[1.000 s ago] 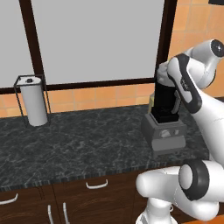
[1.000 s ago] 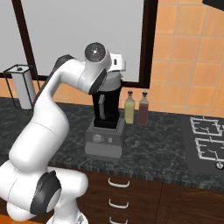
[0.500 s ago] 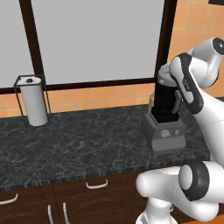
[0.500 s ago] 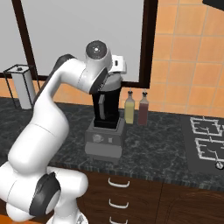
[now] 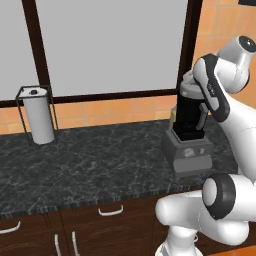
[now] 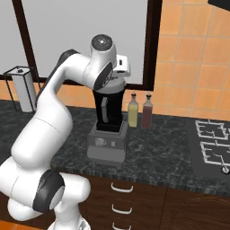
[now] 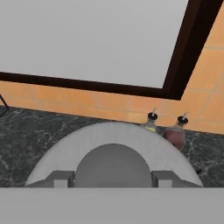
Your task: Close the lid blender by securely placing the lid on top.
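Note:
The blender has a dark jar on a boxy grey base with a round dial, and stands on the black counter. The light-grey lid sits level at the jar's top rim. My gripper reaches it at a tilt. It is shut on the lid's raised centre knob, with one grey finger on each side of it. From the hand view the lid hides the jar's mouth.
Two bottles stand just behind the blender against the orange tile wall. A white paper roll in a wire holder is at the far left. A stove top lies to the right. A dark-framed window is behind.
The arm's upper joints have shifted slightly. The lid and hand stay at the top of the jar. The jaws have not visibly changed.

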Available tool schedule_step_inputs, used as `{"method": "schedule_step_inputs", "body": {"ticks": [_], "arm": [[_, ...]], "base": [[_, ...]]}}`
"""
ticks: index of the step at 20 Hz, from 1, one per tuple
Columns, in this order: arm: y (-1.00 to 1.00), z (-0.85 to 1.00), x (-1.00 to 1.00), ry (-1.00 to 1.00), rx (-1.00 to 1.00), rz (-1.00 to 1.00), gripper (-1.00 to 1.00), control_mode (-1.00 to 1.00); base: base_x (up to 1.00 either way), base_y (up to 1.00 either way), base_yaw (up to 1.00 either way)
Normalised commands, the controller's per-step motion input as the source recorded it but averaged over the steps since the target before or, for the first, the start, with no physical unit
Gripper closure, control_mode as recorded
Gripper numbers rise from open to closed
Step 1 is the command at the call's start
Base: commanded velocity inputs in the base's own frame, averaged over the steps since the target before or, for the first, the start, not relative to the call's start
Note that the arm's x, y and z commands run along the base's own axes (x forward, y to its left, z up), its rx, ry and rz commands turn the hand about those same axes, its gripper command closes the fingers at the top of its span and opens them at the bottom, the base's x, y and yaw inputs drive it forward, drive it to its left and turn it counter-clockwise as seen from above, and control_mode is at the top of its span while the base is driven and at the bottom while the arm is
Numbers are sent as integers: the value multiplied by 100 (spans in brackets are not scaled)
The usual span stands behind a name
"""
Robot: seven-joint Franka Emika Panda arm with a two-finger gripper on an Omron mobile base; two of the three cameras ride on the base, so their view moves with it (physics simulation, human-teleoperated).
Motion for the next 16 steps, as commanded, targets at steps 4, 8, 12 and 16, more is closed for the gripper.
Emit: {"method": "schedule_step_inputs", "body": {"ticks": [4, 8, 12, 16], "arm": [[-23, -91, 0, 0, 0, 0, 100, -100], [-40, -100, -4, 0, 0, 0, 100, -100], [-23, -100, -3, 0, 0, 0, 100, -100], [-1, -100, -1, 0, -2, 0, 100, -100]], "base": [[0, 0, 0], [0, 0, 0], [0, 0, 0], [0, 0, 0]]}}
